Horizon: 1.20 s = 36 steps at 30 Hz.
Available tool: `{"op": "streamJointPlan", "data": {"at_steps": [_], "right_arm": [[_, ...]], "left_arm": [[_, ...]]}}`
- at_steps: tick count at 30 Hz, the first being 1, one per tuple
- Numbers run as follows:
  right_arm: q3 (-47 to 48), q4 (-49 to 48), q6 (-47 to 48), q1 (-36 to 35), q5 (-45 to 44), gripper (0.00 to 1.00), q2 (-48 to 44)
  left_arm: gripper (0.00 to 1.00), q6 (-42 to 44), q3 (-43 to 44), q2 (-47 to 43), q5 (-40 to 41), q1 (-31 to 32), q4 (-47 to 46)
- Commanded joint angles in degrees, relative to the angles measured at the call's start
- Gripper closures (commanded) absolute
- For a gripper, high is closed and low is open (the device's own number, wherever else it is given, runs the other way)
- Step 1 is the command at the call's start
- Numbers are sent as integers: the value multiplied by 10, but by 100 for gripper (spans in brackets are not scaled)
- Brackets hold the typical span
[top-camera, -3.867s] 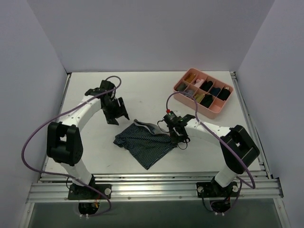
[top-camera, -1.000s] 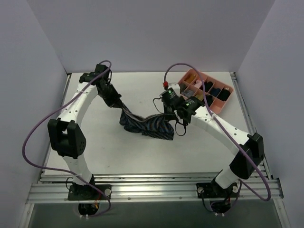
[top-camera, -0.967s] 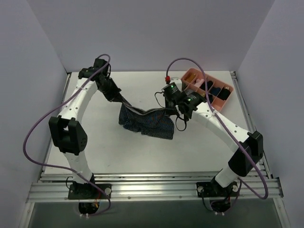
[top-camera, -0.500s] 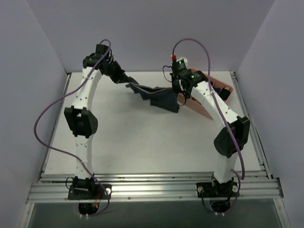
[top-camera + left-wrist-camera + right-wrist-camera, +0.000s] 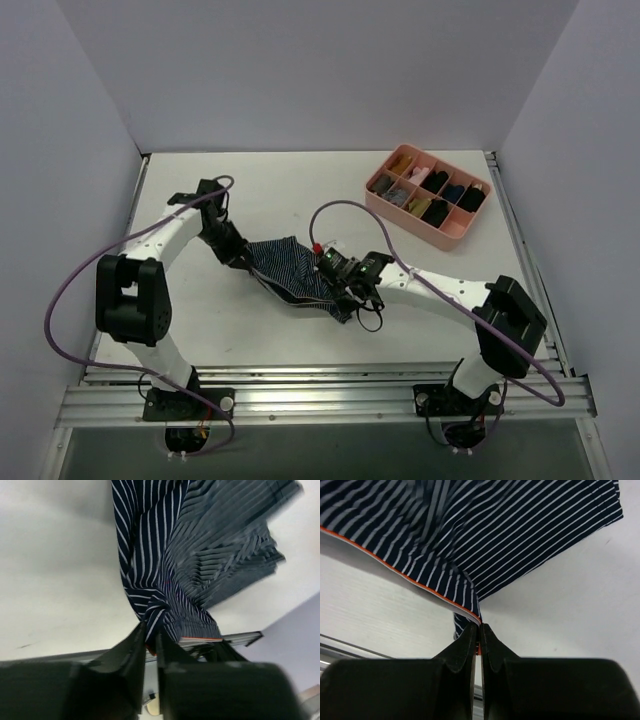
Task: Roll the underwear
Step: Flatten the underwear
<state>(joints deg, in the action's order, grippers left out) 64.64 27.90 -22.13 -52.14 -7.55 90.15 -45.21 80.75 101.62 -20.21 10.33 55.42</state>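
The underwear (image 5: 290, 268), navy with thin light stripes and an orange-red waistband edge, lies stretched on the white table between my two grippers. My left gripper (image 5: 240, 262) holds its left corner. In the left wrist view the striped cloth (image 5: 190, 570) runs down into the narrow gap of that gripper (image 5: 151, 632), which is shut on it. My right gripper (image 5: 343, 290) holds the right end. In the right wrist view the waistband edge of the underwear (image 5: 485, 530) is pinched in that gripper (image 5: 480, 630), jaws tight together.
A pink divided tray (image 5: 440, 232) with small dark bundles stands at the back right. The metal rail (image 5: 320, 395) with both arm bases runs along the near edge. Grey walls close in the left, right and back sides.
Both arms have come down and forward from high at the back of the table, carrying the underwear with them. It now lies low on the table's middle, stretched between them.
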Motion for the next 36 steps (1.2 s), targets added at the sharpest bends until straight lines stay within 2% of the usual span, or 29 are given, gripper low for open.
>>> {"op": "streamJointPlan", "data": {"at_steps": [1, 3, 4, 5, 6, 8, 11, 15, 16, 19, 23, 29, 32, 36], "right_arm": [[-52, -33, -68, -17, 13, 100, -37], [-65, -34, -73, -26, 14, 96, -38], [-65, -33, -74, -29, 19, 90, -36], [-65, -27, -73, -29, 21, 84, -34], [-61, -23, -76, -29, 23, 75, -35], [-56, -15, -80, -29, 33, 67, -43], [-39, -7, -94, -29, 45, 61, -59], [-36, -7, -122, -14, 36, 54, -76], [-45, -9, -130, -6, 36, 54, -76], [-58, -22, -130, 38, 36, 56, -65], [-84, -67, -114, 98, 47, 59, -29], [-52, -101, -96, 138, 34, 62, 55], [-32, -108, -94, 144, 25, 64, 100], [-10, -108, -102, 155, 5, 66, 149]], "left_arm": [[77, 20, -82, -52, 60, -6, -11], [72, 11, -129, -68, 78, -5, -7], [66, 7, -139, -84, 86, -5, -2], [54, 2, -145, -92, 97, -7, 10], [51, 1, -145, -100, 124, -7, 18], [44, -2, -134, -120, 154, -13, 42], [43, 1, -104, -129, 188, -18, 49], [42, 29, -98, -115, 132, -17, -24], [42, 35, -105, -97, 94, -17, -50], [43, 43, -114, -59, 56, -11, -81], [44, 51, -121, -23, 52, -1, -113], [48, 70, -97, 56, 59, -2, -129], [48, 80, -62, 102, 61, -3, -133], [49, 100, 33, 176, 56, -3, -131]]}}
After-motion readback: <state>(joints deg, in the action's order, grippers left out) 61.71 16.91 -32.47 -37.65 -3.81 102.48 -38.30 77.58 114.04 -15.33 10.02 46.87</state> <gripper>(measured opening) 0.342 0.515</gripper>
